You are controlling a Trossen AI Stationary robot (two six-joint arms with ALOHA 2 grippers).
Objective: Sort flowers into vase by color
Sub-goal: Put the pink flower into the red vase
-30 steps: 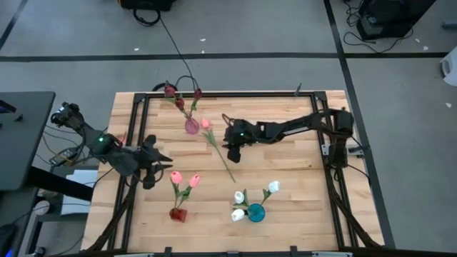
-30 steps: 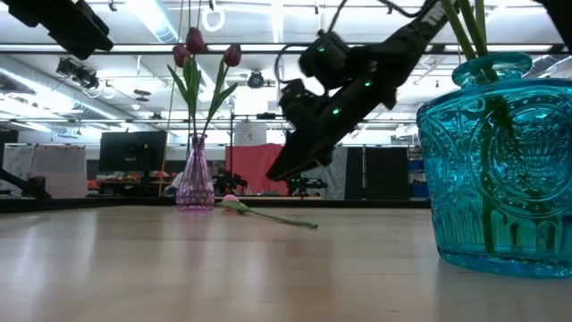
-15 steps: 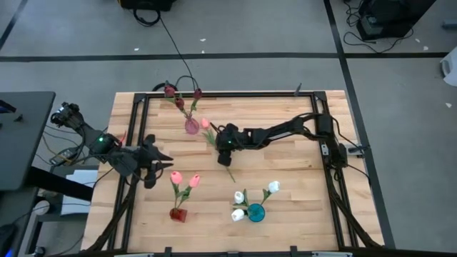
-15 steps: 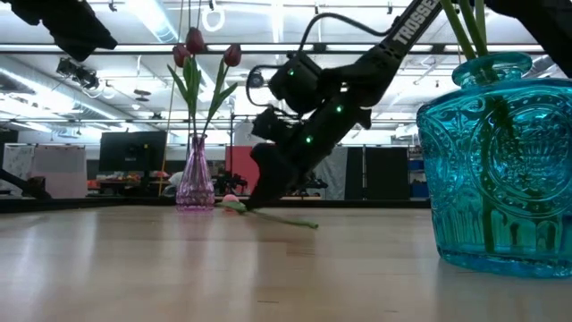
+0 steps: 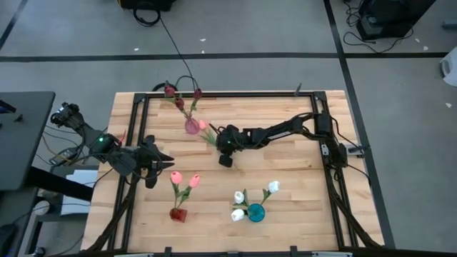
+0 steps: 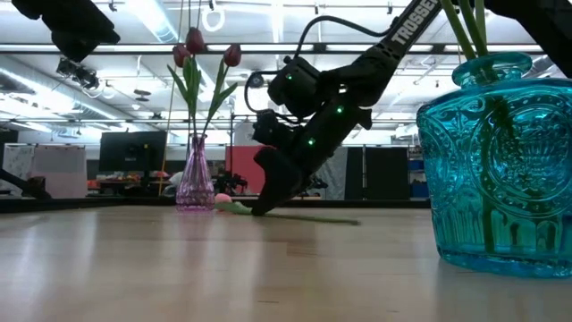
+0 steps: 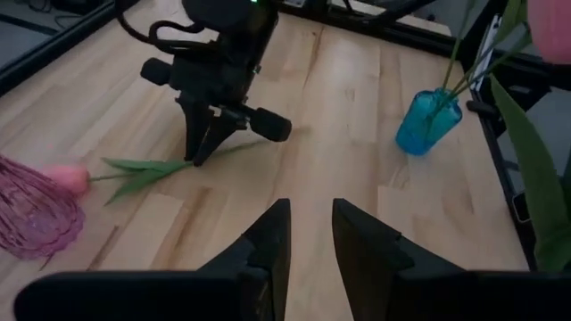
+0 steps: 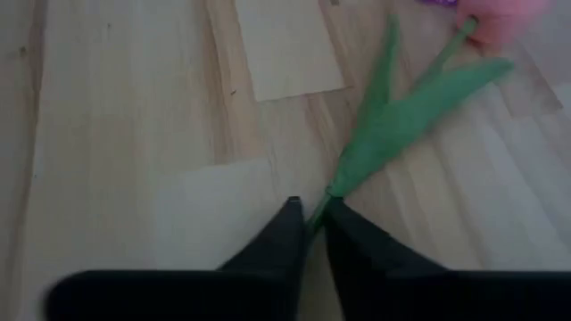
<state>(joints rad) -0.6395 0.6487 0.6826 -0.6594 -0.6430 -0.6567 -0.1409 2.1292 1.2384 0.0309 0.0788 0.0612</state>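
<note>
A pink tulip (image 5: 204, 126) lies on the table beside the purple vase (image 5: 191, 127), which holds three maroon tulips (image 5: 169, 90). My right gripper (image 5: 224, 148) is down at the table, closing on this tulip's stem just behind the leaves (image 8: 393, 120). The pink bud (image 7: 68, 176) rests on the wood next to the purple vase (image 7: 25, 218). My left gripper (image 5: 163, 164) hovers open near the table's left side, close to the red vase (image 5: 178, 213) with two pink tulips. The blue vase (image 5: 255, 212) holds white tulips. My right gripper has the pink tulip's thin green stem (image 8: 316, 214) between its two fingertips, just below where the leaves branch off. The fingers (image 6: 266, 201) slant down from the table's right side and lie across the stem. The tulip lies flat on the table, with bud (image 6: 222, 199) and stem end (image 6: 340, 219) on the wood.
A black metal frame (image 5: 235, 96) runs around the tabletop. The blue vase (image 6: 500, 170) stands close to the near edge and the purple vase (image 6: 195, 183) farther back. Bare wood lies between the three vases.
My right gripper has come down onto the pink tulip's stem. The stem's free end has since swung sideways along the table, while the bud stays beside the purple vase.
</note>
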